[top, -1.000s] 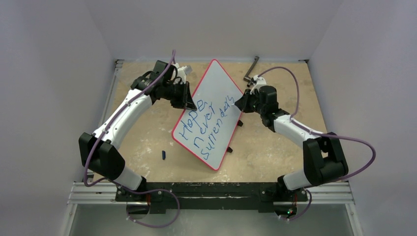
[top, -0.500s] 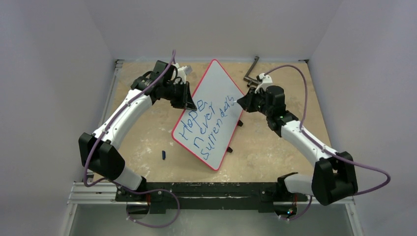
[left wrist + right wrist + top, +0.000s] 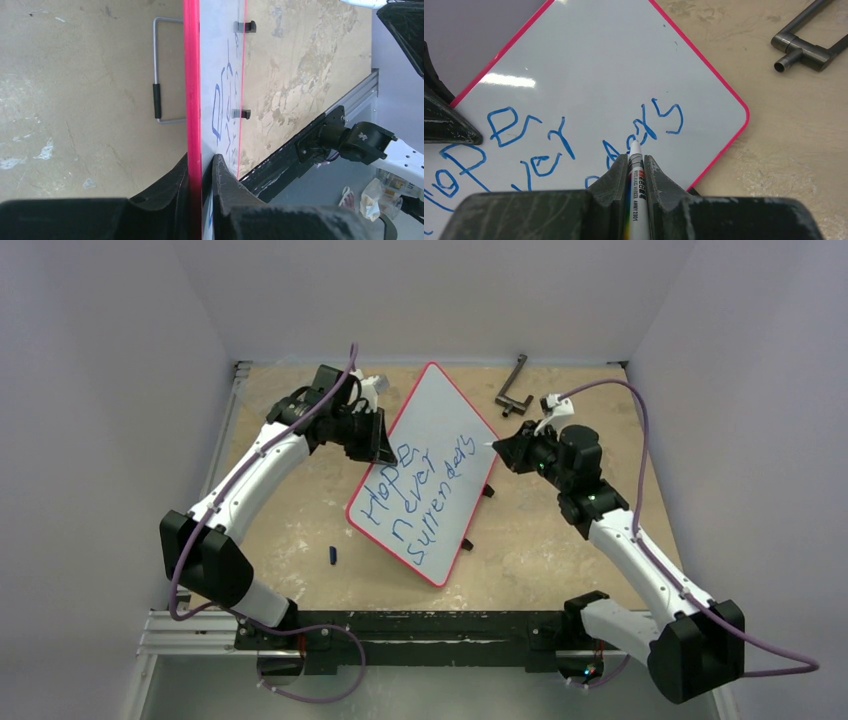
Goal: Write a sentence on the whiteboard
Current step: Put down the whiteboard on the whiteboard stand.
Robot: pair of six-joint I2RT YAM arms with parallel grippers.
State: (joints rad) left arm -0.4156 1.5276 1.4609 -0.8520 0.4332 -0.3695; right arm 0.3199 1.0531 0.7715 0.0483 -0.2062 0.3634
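The whiteboard, white with a thin red rim, lies slanted mid-table and bears the sentence in blue, "Hope never surrenders", in three lines. My left gripper is shut on the board's left rim, one finger each side. My right gripper is shut on a white marker, its tip lifted off the board near the last letters. Black clips sit on the board's right rim.
A dark metal pipe handle lies at the back right, also in the right wrist view. A small blue marker cap lies on the table front left. A wire stand shows behind the board.
My right gripper has moved up, off the board, with the marker. The left gripper still clamps the rim; the board has shifted slightly.
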